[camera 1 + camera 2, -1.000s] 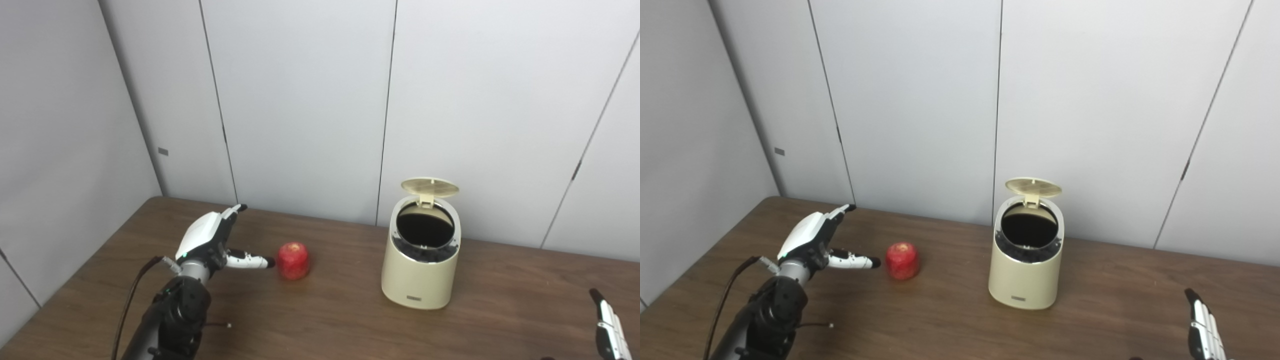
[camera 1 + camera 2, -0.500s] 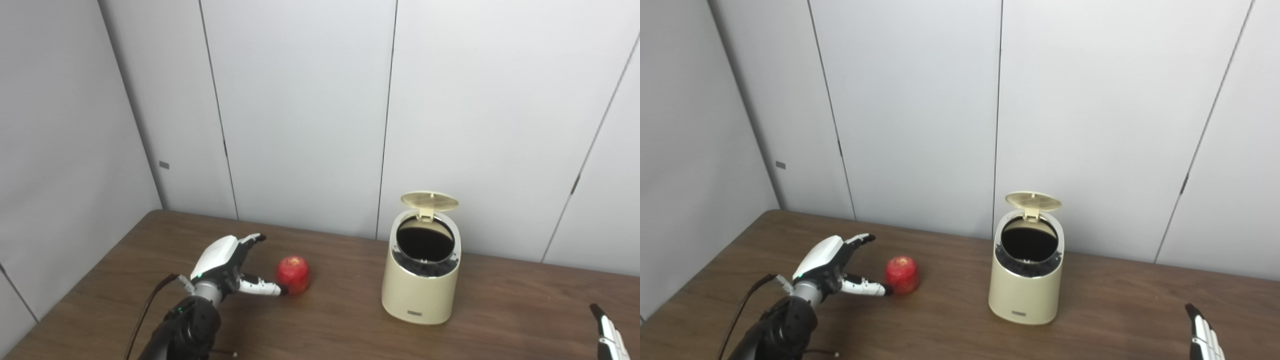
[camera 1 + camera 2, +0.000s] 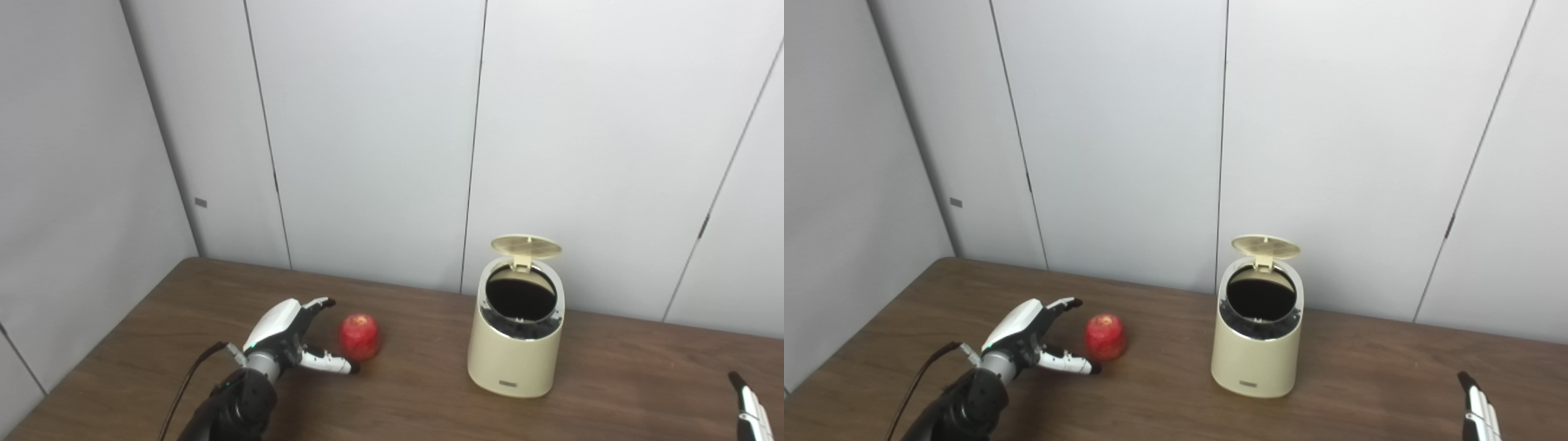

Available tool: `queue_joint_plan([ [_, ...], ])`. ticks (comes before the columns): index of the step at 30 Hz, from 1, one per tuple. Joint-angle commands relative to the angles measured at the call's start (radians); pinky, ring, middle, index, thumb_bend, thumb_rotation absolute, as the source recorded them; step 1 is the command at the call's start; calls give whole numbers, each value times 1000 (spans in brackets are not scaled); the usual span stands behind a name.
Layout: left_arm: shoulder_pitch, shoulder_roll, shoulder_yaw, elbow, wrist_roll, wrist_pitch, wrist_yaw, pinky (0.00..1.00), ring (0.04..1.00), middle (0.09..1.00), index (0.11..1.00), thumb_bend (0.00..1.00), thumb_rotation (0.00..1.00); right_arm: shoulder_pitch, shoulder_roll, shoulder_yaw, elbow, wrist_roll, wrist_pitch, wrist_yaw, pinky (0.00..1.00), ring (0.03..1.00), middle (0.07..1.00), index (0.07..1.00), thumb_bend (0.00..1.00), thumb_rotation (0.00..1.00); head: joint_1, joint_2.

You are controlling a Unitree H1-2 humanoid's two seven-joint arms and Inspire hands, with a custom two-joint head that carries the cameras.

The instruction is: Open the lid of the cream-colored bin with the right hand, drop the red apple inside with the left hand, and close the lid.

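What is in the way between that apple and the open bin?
Nothing visible. Bare table lies between the red apple and the cream-colored bin, whose lid stands open. The left hand is open beside the apple.

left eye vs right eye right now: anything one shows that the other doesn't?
Left eye only: less of the right hand, cut off at the frame corner, and more side wall.

Right eye only: more of the right hand's straight fingers, and more table right of the bin.

Both: left hand open beside the red apple, not gripping it; cream-colored bin upright, lid open.
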Motion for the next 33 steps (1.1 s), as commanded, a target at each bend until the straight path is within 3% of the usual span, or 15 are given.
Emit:
queue_joint_plan([
  [1,-60,10,12,-7,-6,1,7,938,964,946,933,1000,300,25,-31,-12,69,-14,-13,-9,942,1000,1000,1000,852,961,0,1],
  [4,-66,6,15,-4,-21,1,9,881,977,953,935,1000,285,26,-29,-10,67,-20,-11,-11,926,998,1000,1000,852,964,-2,1],
  [13,-101,13,-5,34,-23,-1,13,889,978,956,926,1000,268,32,-28,-5,60,-19,-6,1,999,1000,1000,1000,847,963,-10,10],
  [17,-122,21,-19,50,-14,-3,11,805,937,937,915,1000,268,31,-27,-3,61,-19,-5,3,1000,1000,1000,1000,842,961,-16,8],
  [22,-143,24,-32,66,-12,-3,8,904,924,930,908,1000,280,30,-24,-3,60,-21,4,4,1000,1000,1000,1000,855,964,-18,8],
  [26,-149,23,-37,69,-12,-2,8,771,921,926,898,1000,267,31,-21,-1,55,-27,12,2,1000,1000,1000,1000,863,974,-20,7],
  [33,-148,19,-41,76,-24,-23,20,733,888,898,876,1000,245,28,-22,5,58,-29,21,-2,1000,1000,1000,1000,885,994,-25,9],
])
